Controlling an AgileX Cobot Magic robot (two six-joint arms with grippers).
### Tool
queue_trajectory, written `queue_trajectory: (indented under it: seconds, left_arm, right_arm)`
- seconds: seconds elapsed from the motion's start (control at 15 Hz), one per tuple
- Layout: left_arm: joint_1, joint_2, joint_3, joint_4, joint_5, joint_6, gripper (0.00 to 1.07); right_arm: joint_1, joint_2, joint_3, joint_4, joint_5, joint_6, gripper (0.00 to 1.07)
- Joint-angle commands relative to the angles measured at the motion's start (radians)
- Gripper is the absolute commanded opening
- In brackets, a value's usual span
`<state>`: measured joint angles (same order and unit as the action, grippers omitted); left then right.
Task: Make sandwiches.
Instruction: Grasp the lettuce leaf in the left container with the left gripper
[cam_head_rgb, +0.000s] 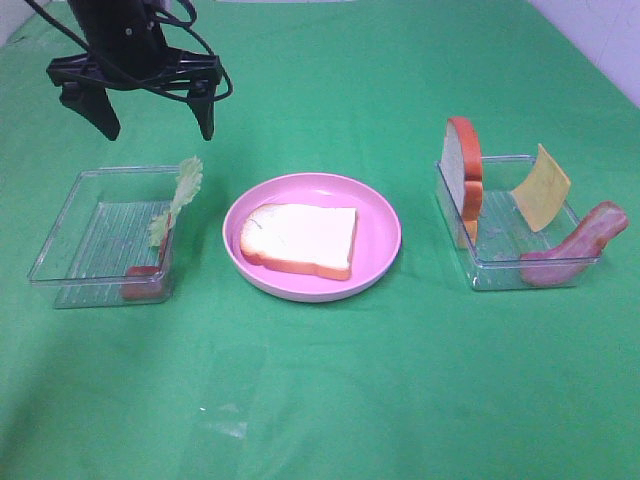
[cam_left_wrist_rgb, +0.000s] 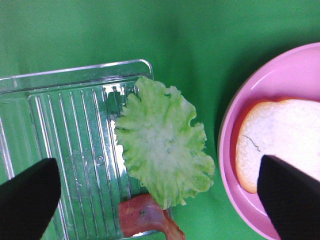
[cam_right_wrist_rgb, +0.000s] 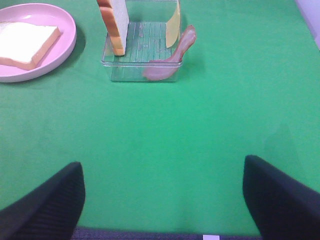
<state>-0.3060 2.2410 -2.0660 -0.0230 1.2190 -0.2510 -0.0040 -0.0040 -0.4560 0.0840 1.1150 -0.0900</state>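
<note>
A white bread slice (cam_head_rgb: 300, 239) with an orange-brown crust lies flat on the round pink plate (cam_head_rgb: 380, 215). A pale green lettuce leaf (cam_head_rgb: 178, 198) leans on the right wall of the left clear tray (cam_head_rgb: 70, 225), with a red bacon strip (cam_head_rgb: 142, 282) below it. My left gripper (cam_head_rgb: 157, 122) hangs open above that tray's far side; its wrist view looks down on the lettuce leaf (cam_left_wrist_rgb: 162, 142) between the fingers. The right tray (cam_head_rgb: 500, 262) holds an upright bread slice (cam_head_rgb: 463, 170), a yellow cheese square (cam_head_rgb: 542, 186) and a bacon strip (cam_head_rgb: 575, 247). My right gripper (cam_right_wrist_rgb: 162, 200) is open, out of the high view.
Green cloth covers the whole table. The plate sits between the two trays. In the right wrist view the right tray (cam_right_wrist_rgb: 142, 70) and the plate (cam_right_wrist_rgb: 67, 37) lie far ahead, with bare cloth in between.
</note>
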Motion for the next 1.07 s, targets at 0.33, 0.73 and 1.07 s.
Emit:
queue_trajectory:
  seconds: [0.33,0.73,1.07]
  left_arm:
    - [-0.003,0.125,0.007,-0.08,0.036,-0.029,1.0]
    - [-0.003,0.146,0.007,-0.078,0.029,-0.012,0.97]
    - [-0.003,0.145,0.002,-0.056,0.024,-0.039,0.63]
  right_arm:
    - [-0.006,-0.025,0.002,0.006,-0.011,0.004,0.85]
    - [-0.006,-0.025,0.002,0.006,-0.011,0.004,0.85]
    - [-0.006,-0.025,0.002,0.006,-0.011,0.004,0.85]
